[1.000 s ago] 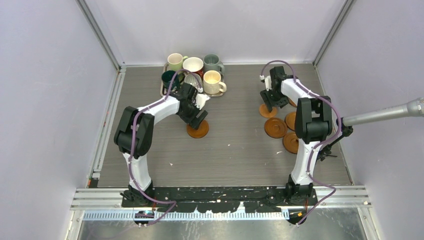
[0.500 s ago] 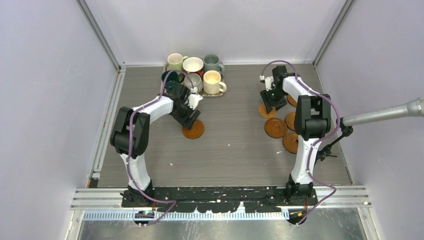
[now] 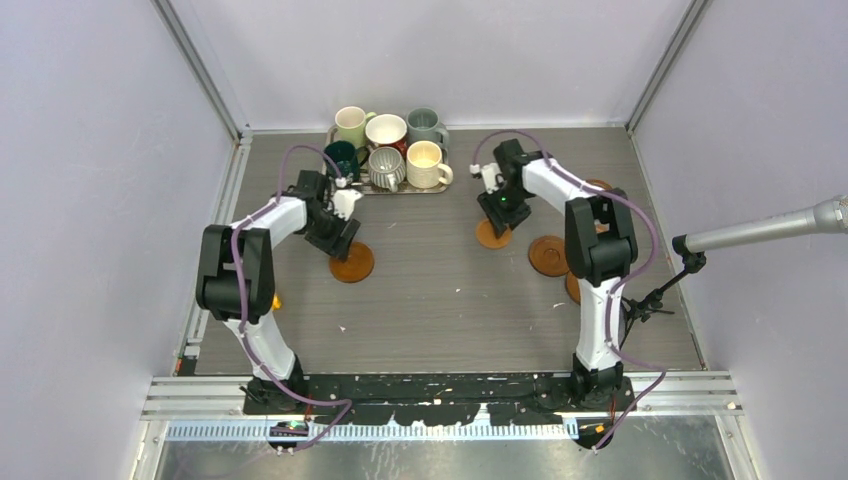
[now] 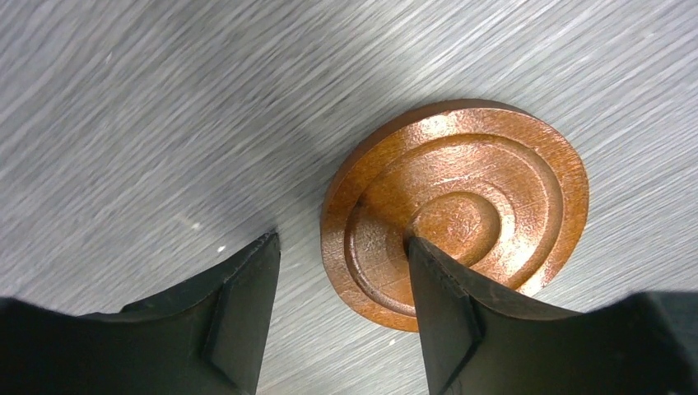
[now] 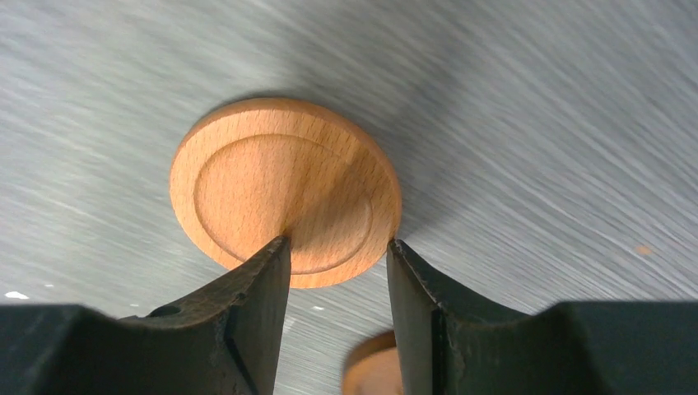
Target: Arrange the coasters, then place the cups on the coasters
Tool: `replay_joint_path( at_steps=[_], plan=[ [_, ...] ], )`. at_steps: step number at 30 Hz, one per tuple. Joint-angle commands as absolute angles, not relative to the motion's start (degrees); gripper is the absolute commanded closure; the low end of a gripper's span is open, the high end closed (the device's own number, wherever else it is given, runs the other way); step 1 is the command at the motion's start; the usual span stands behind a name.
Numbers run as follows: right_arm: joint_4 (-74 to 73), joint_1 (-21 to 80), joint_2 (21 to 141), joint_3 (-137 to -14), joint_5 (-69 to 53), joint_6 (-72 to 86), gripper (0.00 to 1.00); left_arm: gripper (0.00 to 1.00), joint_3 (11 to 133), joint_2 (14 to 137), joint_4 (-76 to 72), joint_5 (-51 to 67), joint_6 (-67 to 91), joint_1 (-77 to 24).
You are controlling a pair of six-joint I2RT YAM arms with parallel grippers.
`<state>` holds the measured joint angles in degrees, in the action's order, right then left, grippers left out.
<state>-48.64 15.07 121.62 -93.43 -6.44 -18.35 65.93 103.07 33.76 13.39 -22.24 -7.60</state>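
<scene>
Both arms have swung left in the last second, and each coaster has slid along with them! The left end effector (image 4: 342,239) is half open: one fingertip on the glossy, ringed dark coaster (image 4: 469,189), the other off its rim on the brushed grey tabletop (image 4: 165,99). The right end effector (image 5: 336,240), also parted and unclenched, sits over the near rim of the pale, grainy coaster (image 5: 280,181).

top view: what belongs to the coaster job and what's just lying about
Job: round brown wooden coasters, handled ceramic mugs.
Lying about: rectangular silver metal tray under the mugs, grey rod on a black stand, small yellow block.
</scene>
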Motion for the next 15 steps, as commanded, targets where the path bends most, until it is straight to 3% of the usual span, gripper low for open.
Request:
replay_joint_path(
  at_steps=[1, 15],
  plan=[
    [-48.6, 21.8, 123.7, -93.1, -7.6, -15.0, 0.5, 0.41, 63.9, 100.4, 35.4, 15.3, -25.9, -3.1],
    [-51.1, 40.5, 136.5, -111.6, -8.6, -7.4, 0.52, 0.45, 66.6, 101.9, 38.2, 19.1, -31.3, 10.4]
  ],
)
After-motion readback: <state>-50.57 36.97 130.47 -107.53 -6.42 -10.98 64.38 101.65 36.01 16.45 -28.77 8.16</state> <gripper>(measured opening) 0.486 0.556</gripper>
